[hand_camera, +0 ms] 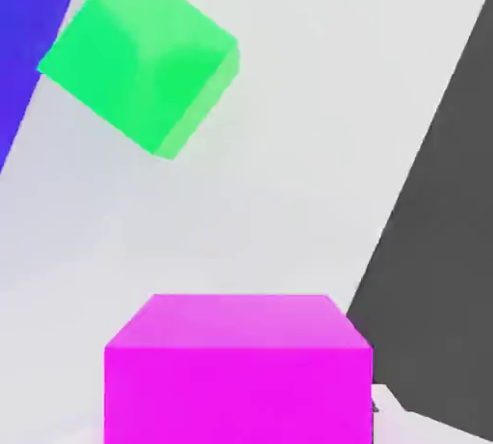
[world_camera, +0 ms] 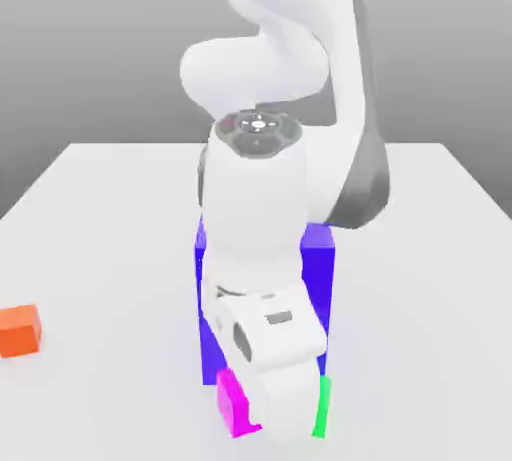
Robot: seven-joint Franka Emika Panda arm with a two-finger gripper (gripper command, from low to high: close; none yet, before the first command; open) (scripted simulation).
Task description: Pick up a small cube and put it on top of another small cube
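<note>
Magenta-pink describes the small cube (hand_camera: 238,367) nearest the hand camera, where its top face and one side face show plainly. In the exterior view the same magenta cube (world_camera: 234,402) is held tilted above the white surface (world_camera: 100,239) at the near edge of the scene, on the exterior view's left of the arm's lowest white housing and partly covered by it.

End effector state: holding the magenta cube. The fingers are not clearly visible, and the wrist housing of the arm (world_camera: 262,249) partly hides the region below the hand in the exterior view. The magenta cube is in contact with the end effector.

Beyond the magenta cube in the hand view lies the small green cube (hand_camera: 140,66), rotated relative to the magenta cube and separated from it by bare surface. In the exterior view a narrow green strip (world_camera: 320,407) of this cube shows at the exterior view's right of the wrist housing, so the two small cubes flank the housing on opposite sides.

Farther back stands the large blue-purple block (world_camera: 318,279), directly behind the wrist and largely covered by the arm. Its edge (hand_camera: 24,38) appears close beside the green cube in the hand view.

A small orange cube (world_camera: 19,331) rests on the surface well apart from the end effector, toward the exterior view's left edge.
</note>
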